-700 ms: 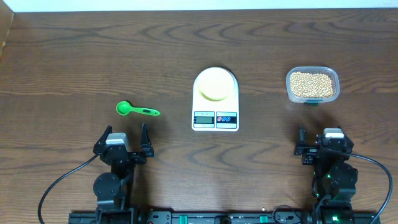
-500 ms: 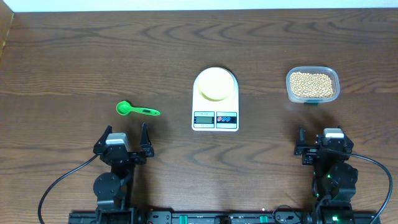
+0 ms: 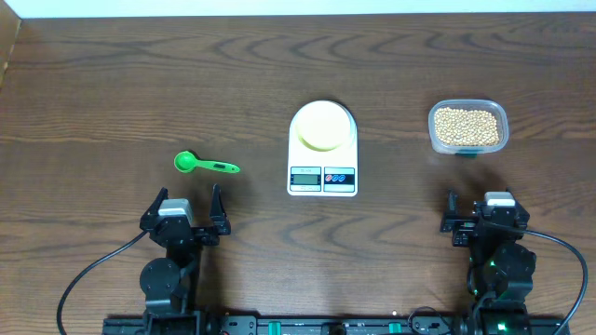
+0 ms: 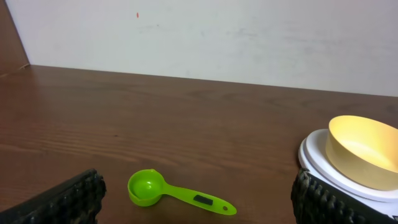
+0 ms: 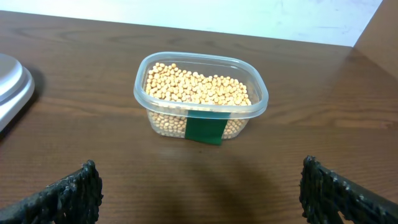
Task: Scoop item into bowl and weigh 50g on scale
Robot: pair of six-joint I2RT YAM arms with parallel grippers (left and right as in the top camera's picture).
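At the bottom of the overhead frame the left claw (image 3: 184,200) and right claw (image 3: 486,207) both stood wide and empty. Just above the left one lay the green spoon (image 3: 205,165), which looked like light, stiff plastic that might skid on the table (image 3: 112,84), so its flat handle seemed the place to pinch. Further up at centre the empty bowl (image 3: 323,127) sat on the scale (image 3: 323,179), and the beans (image 3: 466,126) filled the clear tub (image 3: 431,130) at upper right; small, hard and smooth, they would probably roll and spill, better scooped than gripped
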